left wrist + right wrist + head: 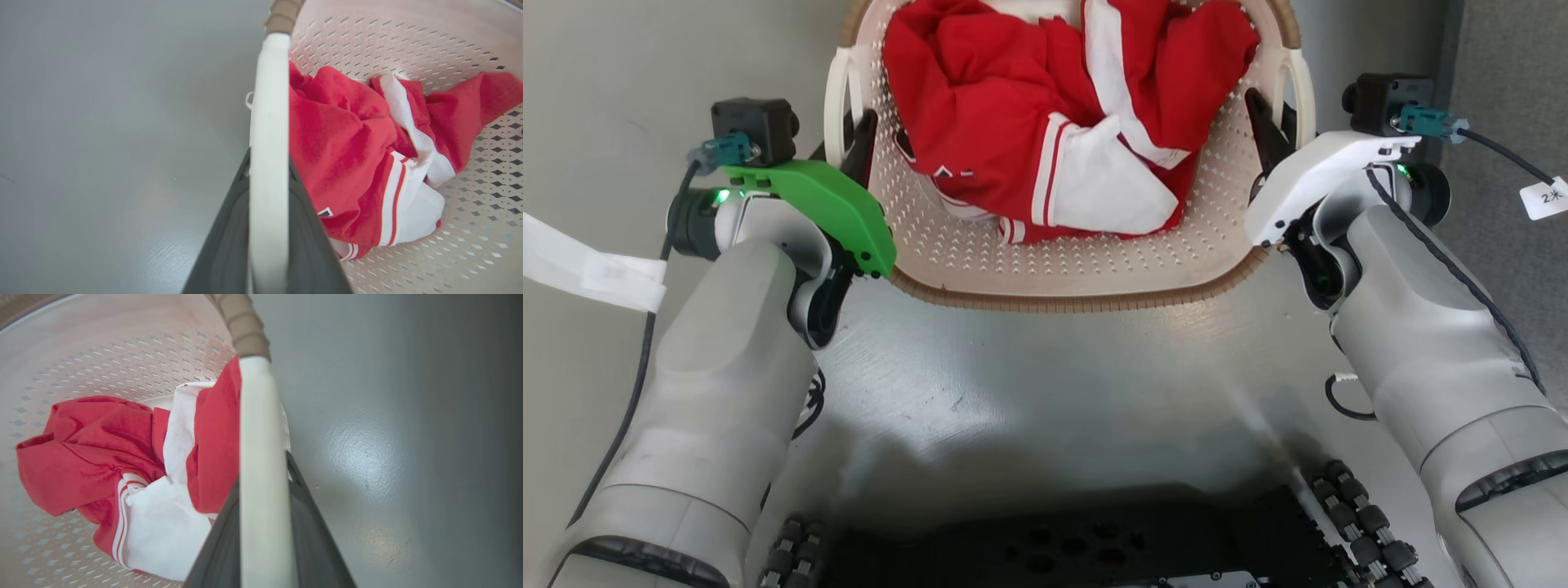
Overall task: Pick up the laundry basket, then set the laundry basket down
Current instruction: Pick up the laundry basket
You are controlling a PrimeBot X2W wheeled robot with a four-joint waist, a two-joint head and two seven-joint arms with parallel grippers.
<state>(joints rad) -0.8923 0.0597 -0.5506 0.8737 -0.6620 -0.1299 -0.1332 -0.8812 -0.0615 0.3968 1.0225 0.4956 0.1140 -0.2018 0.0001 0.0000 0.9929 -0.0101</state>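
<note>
Stretching past both sides of the cream perforated basket (pixel 1078 300), grey floor (pixel 1045 384) is lying open. Left gripper (pixel 859 135) and right gripper (pixel 1274 122) are pinching its white handles (pixel 837 90).

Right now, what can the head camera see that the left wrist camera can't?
Head view: both arms at once, with the left gripper and right gripper each at a side handle of the laundry basket, plus the robot's dark base. Left wrist view: a close look at the white handle sandwiched between the dark fingers. Both: the red and white clothes inside the holey basket, and the grey floor.
</note>
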